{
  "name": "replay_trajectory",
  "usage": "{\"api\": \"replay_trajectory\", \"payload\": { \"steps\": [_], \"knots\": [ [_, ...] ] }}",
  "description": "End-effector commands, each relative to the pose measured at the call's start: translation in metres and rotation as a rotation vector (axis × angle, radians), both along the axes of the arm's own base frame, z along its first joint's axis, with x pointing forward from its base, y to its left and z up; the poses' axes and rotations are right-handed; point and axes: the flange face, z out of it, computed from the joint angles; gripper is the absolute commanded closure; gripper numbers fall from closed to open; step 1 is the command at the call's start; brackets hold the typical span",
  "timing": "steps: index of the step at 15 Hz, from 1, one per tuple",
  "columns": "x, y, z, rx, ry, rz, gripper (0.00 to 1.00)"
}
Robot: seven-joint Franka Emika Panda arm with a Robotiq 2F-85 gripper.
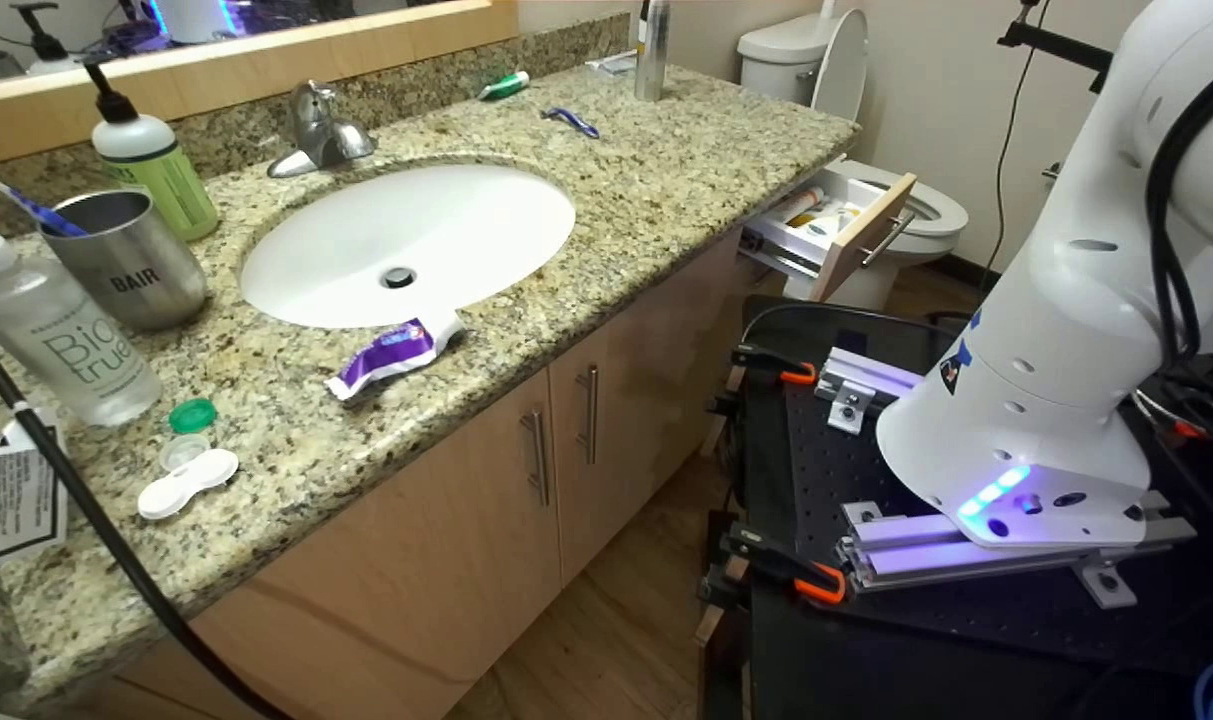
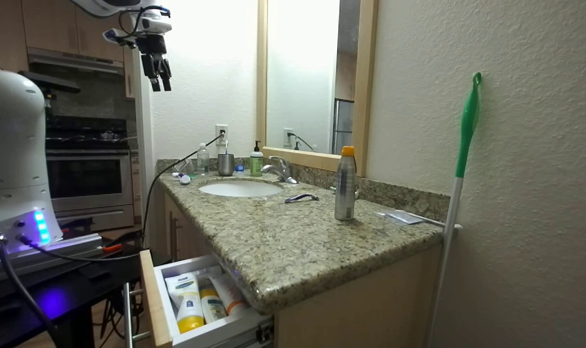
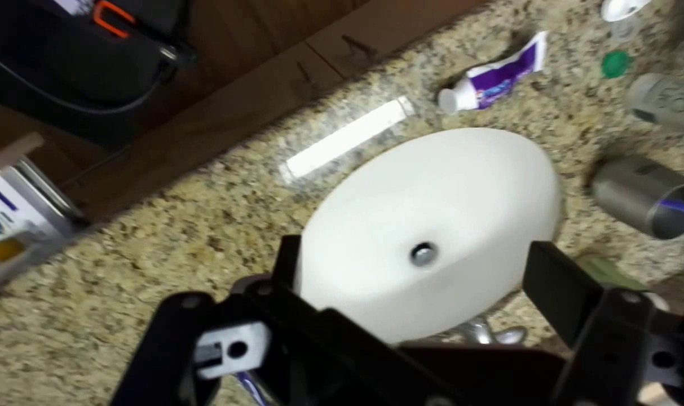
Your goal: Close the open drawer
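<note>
The drawer [image 1: 859, 245] stands pulled out from the far end of the vanity, its tan wooden front and bar handle [image 1: 887, 238] facing the robot's side. In an exterior view its white box [image 2: 215, 331] holds several tubes and bottles. Only part of the drawer [image 3: 19, 149] shows at the left edge of the wrist view. High above the counter, well away from the drawer, hangs my gripper [image 2: 161, 90], pointing down. Its fingers are wide apart in the wrist view, where the gripper [image 3: 415, 251] frames the white sink with nothing held.
A granite counter [image 1: 656, 190] carries a faucet [image 1: 324, 135], purple toothpaste tube [image 1: 396, 355], razor [image 1: 571, 122], metal cup [image 1: 131, 265] and spray can [image 2: 345, 186]. The robot's black table [image 1: 816, 640] faces the cabinet. A green-handled pole [image 2: 468, 121] leans on the wall.
</note>
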Motion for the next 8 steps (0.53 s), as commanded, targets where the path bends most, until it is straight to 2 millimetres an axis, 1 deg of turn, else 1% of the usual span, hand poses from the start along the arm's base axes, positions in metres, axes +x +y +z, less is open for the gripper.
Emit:
{"api": "replay_trajectory", "payload": {
  "steps": [1, 2, 3, 5, 7, 8],
  "knots": [
    [-0.058, -0.001, -0.035, 0.058, 0.077, -0.182, 0.0],
    [-0.027, -0.007, -0.019, 0.029, 0.067, -0.099, 0.0],
    [-0.035, -0.006, -0.019, 0.031, 0.069, -0.111, 0.0],
    [-0.034, -0.004, -0.013, 0.027, 0.055, -0.106, 0.0],
    [-0.032, -0.005, -0.016, 0.028, 0.063, -0.106, 0.0],
    [-0.024, -0.006, -0.026, -0.005, 0.08, -0.151, 0.0]
  ]
}}
